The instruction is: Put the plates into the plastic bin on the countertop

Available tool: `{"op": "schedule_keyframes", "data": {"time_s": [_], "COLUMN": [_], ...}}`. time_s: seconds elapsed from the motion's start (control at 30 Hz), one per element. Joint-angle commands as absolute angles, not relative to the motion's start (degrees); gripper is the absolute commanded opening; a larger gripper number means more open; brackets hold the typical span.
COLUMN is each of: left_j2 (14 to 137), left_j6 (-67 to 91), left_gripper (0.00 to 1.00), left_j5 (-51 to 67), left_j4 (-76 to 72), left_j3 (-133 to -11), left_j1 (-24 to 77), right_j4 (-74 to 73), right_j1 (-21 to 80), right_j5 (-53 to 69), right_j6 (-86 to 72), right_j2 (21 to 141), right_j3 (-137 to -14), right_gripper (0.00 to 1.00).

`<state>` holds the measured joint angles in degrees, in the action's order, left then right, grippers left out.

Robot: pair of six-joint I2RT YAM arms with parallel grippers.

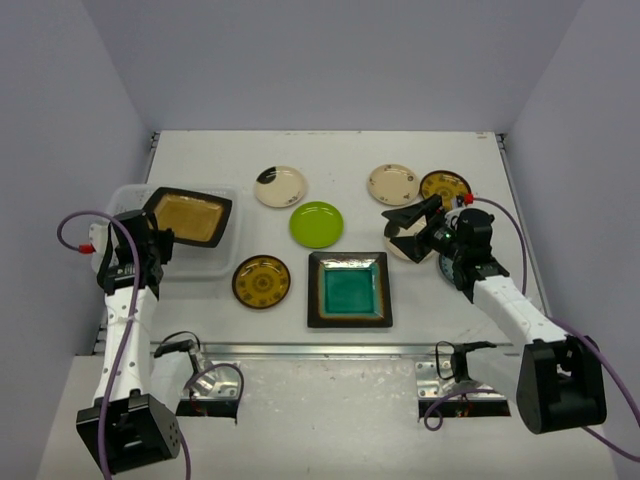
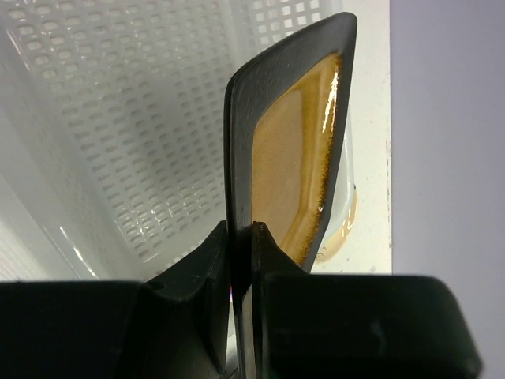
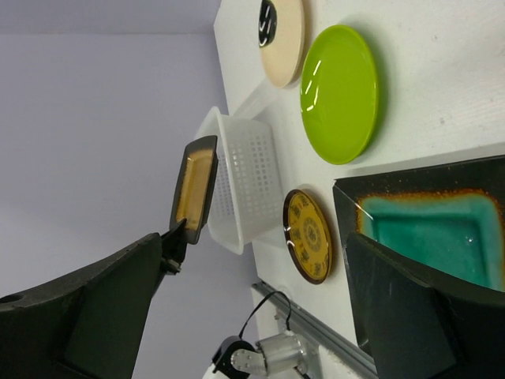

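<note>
My left gripper is shut on the rim of the amber square plate, which hangs tilted over the white plastic bin at the left of the countertop. In the left wrist view the amber plate stands edge-on between both pads, with the bin's mesh behind it. My right gripper hangs open and holds nothing, above a partly hidden cream plate. The teal square plate, lime-green plate, patterned plate and dark-patched cream plate lie flat.
Another cream plate and a second brown-yellow plate lie at the back right. A pale plate shows under the right arm. The metal rail runs along the front edge.
</note>
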<state>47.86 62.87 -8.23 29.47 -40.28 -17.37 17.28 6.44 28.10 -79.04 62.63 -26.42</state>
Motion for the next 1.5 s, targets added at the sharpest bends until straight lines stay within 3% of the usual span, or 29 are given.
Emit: {"op": "schedule_keyframes", "data": {"time_s": [0.0, 0.43, 0.57, 0.63, 0.73, 0.87, 1.13, 1.47], "left_j2": [45.09, 46.84, 46.93, 46.93, 47.21, 48.06, 49.62, 50.87], "left_j6": [68.01, 73.27, 72.24, 71.46, 71.04, 70.74, 63.49, 37.51], "left_gripper": [0.0, 0.01, 0.3, 0.62, 0.82, 0.99, 1.0, 1.0], "left_j5": [-8.29, -10.66, -10.55, -10.03, -9.25, -7.89, -6.52, 19.47], "left_j4": [22.25, 13.53, 12.39, 11.35, 11.07, 11.99, 22.22, 17.09], "left_j3": [-41.65, -33.35, -32.96, -32.18, -31.82, -32.38, -41.45, -50.94], "left_j1": [-18.19, -18.54, -18.55, -18.55, -18.6, -18.54, -18.54, -18.26], "right_j4": [18.92, 18.61, 12.65, 7.73, 3.12, -7.07, -24.16, -25.68], "right_j1": [5.51, 5.16, 5.1, 5.1, 5.1, 5.1, 5.1, 5.19], "right_j5": [29.47, 30.06, 28.83, 28.48, 30.09, 31.9, 21.31, 23.18], "right_j6": [-77.63, -76.75, -70.5, -63.69, -56.17, -45.76, -29.05, -21.24], "right_j2": [61.64, 60.51, 59.15, 57.95, 57.11, 58.24, 63.53, 73.3], "right_j3": [-25.64, -24.4, -26.36, -27.5, -30.26, -34.78, -38.9, -38.98], "right_gripper": [0.99, 0.99, 0.99, 0.99, 0.99, 0.99, 0.99, 0.99]}}
